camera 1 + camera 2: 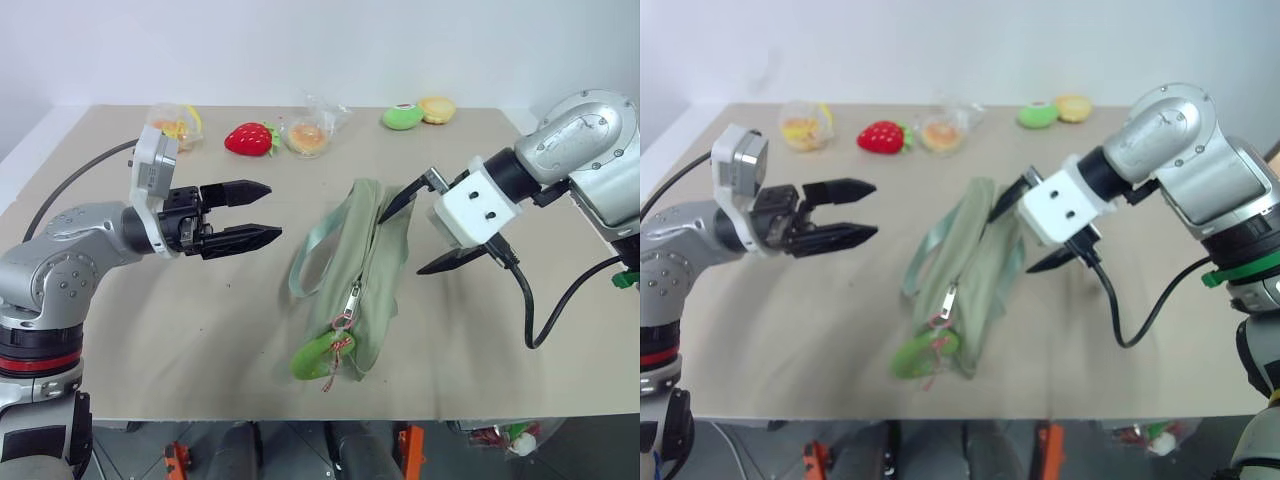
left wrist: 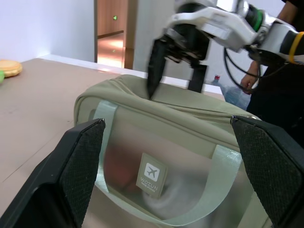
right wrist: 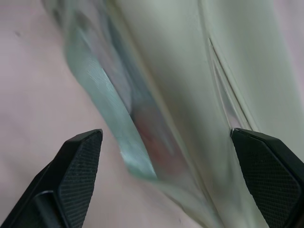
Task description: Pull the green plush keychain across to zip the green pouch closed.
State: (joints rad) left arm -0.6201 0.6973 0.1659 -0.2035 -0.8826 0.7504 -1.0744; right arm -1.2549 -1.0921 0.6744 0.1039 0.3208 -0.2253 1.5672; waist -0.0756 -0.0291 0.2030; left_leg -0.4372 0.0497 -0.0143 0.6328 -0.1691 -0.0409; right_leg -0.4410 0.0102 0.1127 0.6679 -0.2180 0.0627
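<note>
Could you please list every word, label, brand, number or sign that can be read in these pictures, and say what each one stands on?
"WOZUN", under a small white aeroplane sign: on the square sage patch sewn to the clear plastic side panel of the pale sage-green fabric pouch; the letters are small, so the reading is not certain.
A finer line under that word: too small to read.
Nothing else bears readable text.
</note>
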